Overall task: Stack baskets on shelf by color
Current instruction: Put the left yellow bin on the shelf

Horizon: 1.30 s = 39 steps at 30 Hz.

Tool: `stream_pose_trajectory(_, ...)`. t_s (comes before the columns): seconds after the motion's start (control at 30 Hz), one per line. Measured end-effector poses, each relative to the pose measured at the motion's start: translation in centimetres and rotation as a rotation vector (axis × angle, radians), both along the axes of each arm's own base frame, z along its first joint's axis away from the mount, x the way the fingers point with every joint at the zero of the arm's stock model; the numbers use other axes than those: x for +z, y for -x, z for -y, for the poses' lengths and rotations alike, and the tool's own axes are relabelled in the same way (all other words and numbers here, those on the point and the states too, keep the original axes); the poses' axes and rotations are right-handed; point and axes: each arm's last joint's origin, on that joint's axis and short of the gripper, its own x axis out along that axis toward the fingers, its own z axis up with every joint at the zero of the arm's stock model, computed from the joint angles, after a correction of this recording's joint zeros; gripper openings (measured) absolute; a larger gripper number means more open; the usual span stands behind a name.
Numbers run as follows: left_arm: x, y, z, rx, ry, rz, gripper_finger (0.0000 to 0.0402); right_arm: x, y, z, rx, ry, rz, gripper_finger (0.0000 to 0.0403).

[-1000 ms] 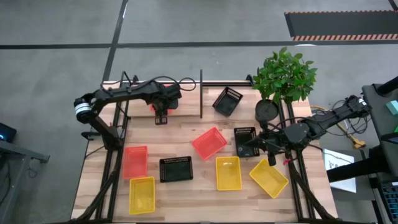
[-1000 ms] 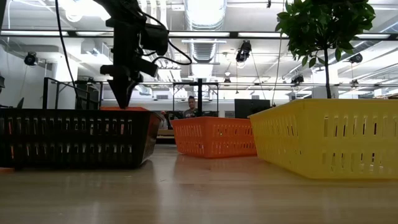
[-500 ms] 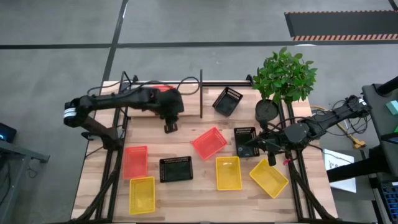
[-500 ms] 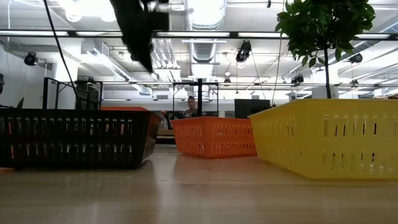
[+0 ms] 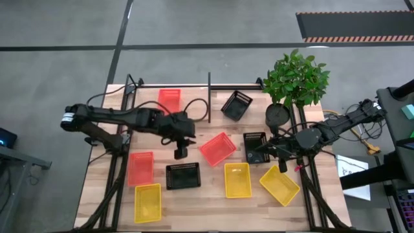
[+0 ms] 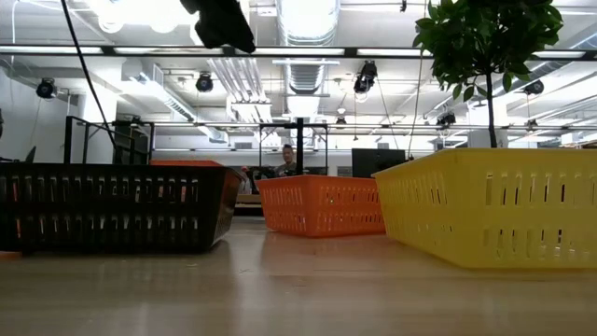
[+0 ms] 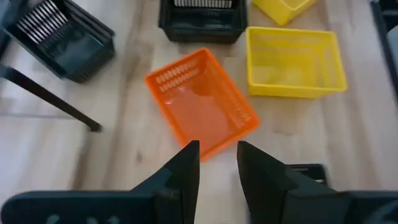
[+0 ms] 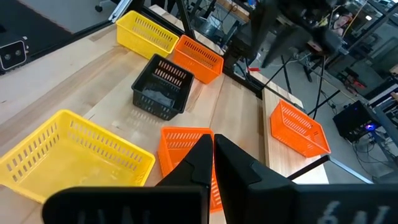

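Note:
My left gripper (image 5: 179, 153) (image 7: 217, 148) hangs open above the table's middle, slanting down, with nothing between its fingers. Ahead of it a red-orange basket (image 7: 202, 109) (image 5: 217, 148) lies on the tabletop. On the shelf (image 5: 194, 107) at the far edge, another red-orange basket (image 5: 169, 100) sits left of the divider post (image 5: 209, 97). A black basket (image 5: 236, 105) lies tilted to the right of the post. Yellow, black and red-orange baskets lie on the near half of the table. My right gripper (image 5: 272, 153) (image 8: 211, 155) waits shut at the right side, above a black basket (image 5: 255, 145).
A potted plant (image 5: 294, 81) with a black pot (image 5: 278, 115) stands at the far right corner. In the low view a black basket (image 6: 112, 205), an orange basket (image 6: 322, 205) and a yellow basket (image 6: 494, 215) stand close by. A person shows far off in the room.
My left gripper has come away from the shelf, rising and moving toward the table's near edge and middle, and has tipped from pointing down to slanting forward. The red-orange basket it hung over stays on the shelf, now uncovered.

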Motion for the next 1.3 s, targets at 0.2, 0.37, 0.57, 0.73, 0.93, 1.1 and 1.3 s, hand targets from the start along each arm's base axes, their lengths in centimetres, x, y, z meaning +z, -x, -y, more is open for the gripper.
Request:
stream_pose_trajectory(0.2,-0.6,-0.1,2.8,0.015,0.131,-0.035,0.0092,-0.1,0.0,0.0,0.007,0.017,0.0,0.0009)
stream_pose_trajectory(0.37,-1.7,-0.3,5.6,0.036,0.253,-0.102,0.0092,-0.1,0.0,-0.1,0.024,0.01,-0.002,0.0009)
stream_pose_trajectory(0.57,-4.9,-1.6,8.4,0.073,0.317,-0.262,0.0082,-0.1,0.0,-0.1,0.03,0.009,-0.003,0.0009)
stream_pose_trajectory(0.73,-7.2,-1.8,9.8,0.075,0.385,-0.464,0.0062,-0.4,0.0,-0.1,0.029,0.012,-0.014,0.0009)
stream_pose_trajectory(0.93,-8.0,-1.4,11.4,0.056,0.586,-0.651,0.0056,-0.6,0.0,-0.1,0.029,0.013,-0.019,0.0009)
stream_pose_trajectory(1.1,-7.3,1.1,15.2,0.059,0.545,-0.741,0.0043,-0.7,0.0,-0.1,0.029,0.016,-0.023,0.0009)
stream_pose_trajectory(1.3,-7.0,4.3,19.3,0.137,0.562,-0.811,0.0029,-0.7,-0.1,-0.1,0.033,0.022,-0.015,0.0009)
